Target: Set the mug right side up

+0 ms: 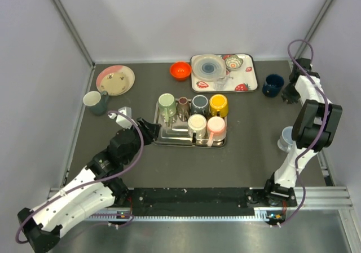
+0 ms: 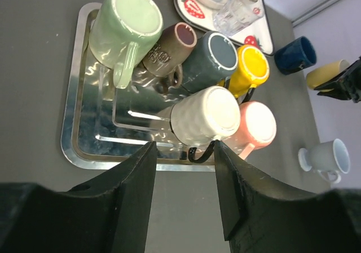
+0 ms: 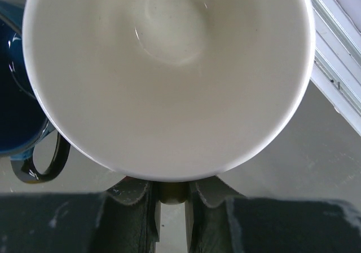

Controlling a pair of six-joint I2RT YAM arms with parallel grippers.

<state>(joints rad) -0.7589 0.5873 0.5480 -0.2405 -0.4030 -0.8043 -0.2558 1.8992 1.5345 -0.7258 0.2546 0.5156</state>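
While the dark grey table [image 1: 254, 157] carried a rectangular steel tray [image 1: 180, 143] at its middle, six mugs sat on that tray base-up in two rows, so most of the turning looked undone. Three mugs stood mouth-up off the tray: a white-lined teal mug [image 1: 95, 101] near the left edge, a navy mug [image 1: 273, 85] toward the far right corner, and a pale grey-blue mug [image 1: 286, 139] by the right edge.

Beside the navy one, the right gripper [image 3: 172, 194] was clamped on the handle of a tan mug with a glossy white inside [image 3: 169, 78]. Its mouth faced the wrist camera, and whether it was level could not be told.

The likely next target was the cream dimpled mug [image 2: 206, 115], inverted in the tray's near row with its dark handle toward the near rim. The left gripper [image 2: 183, 151] hovered just off the tray's near left corner, fingers apart and empty, aimed at it.

Bare table ran along the near edge and right of the tray, giving set-down room. Around the cream mug space was tight: a pink mug [image 2: 256, 123] touched it, and the raised rim lay in the approach.
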